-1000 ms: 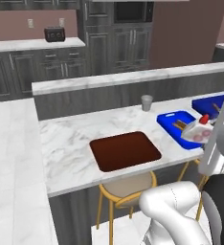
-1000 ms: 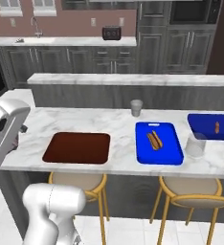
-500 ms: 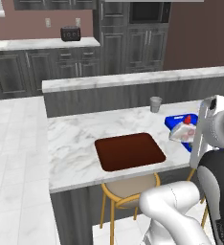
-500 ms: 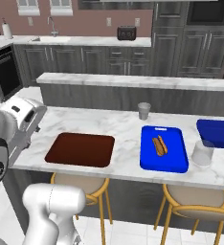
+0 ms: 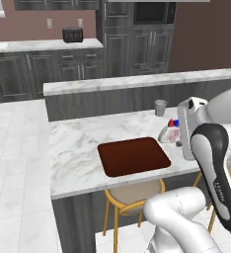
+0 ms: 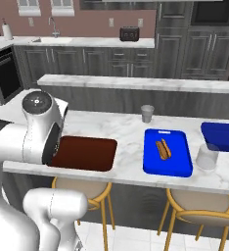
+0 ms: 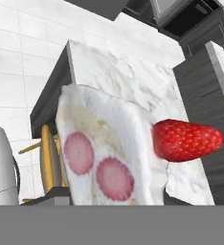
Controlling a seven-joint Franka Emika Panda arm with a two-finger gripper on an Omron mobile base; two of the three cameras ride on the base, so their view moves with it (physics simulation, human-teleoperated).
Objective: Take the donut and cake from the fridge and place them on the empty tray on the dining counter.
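Dark grey cabinets [image 6: 102, 61] line the far reddish-brown wall [image 5: 28, 27], a black toaster [image 6: 129, 34] and sink tap [image 6: 53, 24] on their pale top, white tiled floor [image 5: 14, 163], yellow-legged stools [image 6: 194, 215] near.

In the hand view the cake [image 7: 109, 162] sits so close that its lower end is cut off at the bottom, hiding the fingers, while in the right base view the arm covers the empty tray [image 6: 87, 153] at its left end.
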